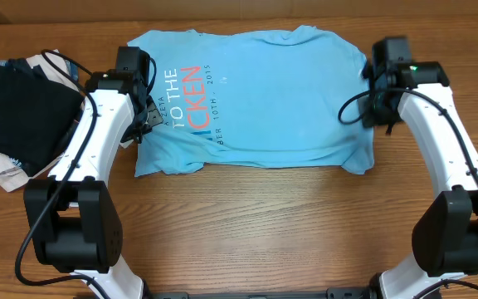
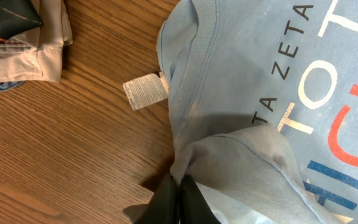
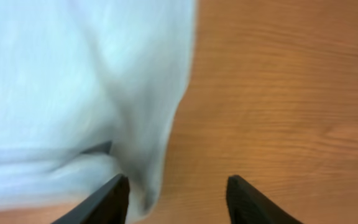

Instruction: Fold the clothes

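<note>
T-shirt (image 1: pixel 280 91) flat on the table (image 1: pixel 264 232), an arm at each end.
It lies spread across the far half, lettering up, collar toward the left. Left gripper (image 2: pixel 180 182) is pinched tight on a bunched fold by the collar; right gripper (image 3: pixel 178 183) stands spread at the opposite edge, cloth just beside one finger, nothing clamped.

T-shirt (image 1: pixel 289 91) chest print: white "TO THE", orange-red "CKEN", small "ZETA", "BER 10TH . 2015". Print on the neck tag (image 2: pixel 145 91) is too small to read.
</note>
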Robot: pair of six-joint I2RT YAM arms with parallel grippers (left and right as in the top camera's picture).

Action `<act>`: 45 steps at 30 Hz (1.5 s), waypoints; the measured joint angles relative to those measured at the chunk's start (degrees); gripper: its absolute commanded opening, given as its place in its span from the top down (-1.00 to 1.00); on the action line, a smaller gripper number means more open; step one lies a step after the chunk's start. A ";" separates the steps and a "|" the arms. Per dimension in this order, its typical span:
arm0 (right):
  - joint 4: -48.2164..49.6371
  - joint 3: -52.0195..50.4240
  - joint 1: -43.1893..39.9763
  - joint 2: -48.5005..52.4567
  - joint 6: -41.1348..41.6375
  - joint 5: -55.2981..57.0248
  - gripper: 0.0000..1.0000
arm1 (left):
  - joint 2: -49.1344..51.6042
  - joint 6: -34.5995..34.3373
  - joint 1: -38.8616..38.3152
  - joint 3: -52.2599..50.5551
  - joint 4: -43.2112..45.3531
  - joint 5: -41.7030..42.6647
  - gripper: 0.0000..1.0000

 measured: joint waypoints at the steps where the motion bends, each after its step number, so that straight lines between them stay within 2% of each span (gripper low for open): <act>1: 2.27 0.00 -0.35 0.00 0.55 0.13 -0.11 | 0.00 0.00 0.00 0.00 -0.04 0.04 0.92; 3: 3.21 0.00 -0.76 0.00 1.14 -0.17 -0.15 | 0.00 0.00 0.00 0.00 -0.26 0.31 0.92; 6: -2.99 0.00 -0.90 0.00 1.77 -3.69 -0.18 | 0.00 0.00 0.00 0.00 -0.68 0.72 0.92; 10: -12.26 -0.63 -0.72 0.00 3.23 -11.56 -0.04 | 0.00 0.02 0.00 0.00 -0.68 0.92 0.92; 12: -13.57 -1.86 -0.48 0.00 3.56 -14.47 0.00 | 0.00 0.02 0.00 0.00 -0.70 0.96 0.92; 14: -13.68 -4.20 0.13 0.00 3.67 -16.94 0.14 | 0.00 0.00 0.00 0.00 -0.61 1.11 0.91; 20: -4.79 -12.70 3.23 0.00 6.27 -20.24 0.37 | 0.00 0.02 0.00 0.00 -0.48 1.36 0.92; 26: 5.07 -19.69 5.81 0.13 12.28 -16.24 0.38 | 0.00 0.00 0.00 0.00 -0.48 1.55 0.92; 33: 6.60 -20.98 5.62 0.13 18.49 -8.74 0.38 | 0.00 0.02 0.00 0.00 -0.50 1.57 0.92; 45: 10.27 -25.18 5.62 0.13 19.98 -10.49 0.42 | 0.00 0.00 0.00 0.00 -0.50 1.57 0.92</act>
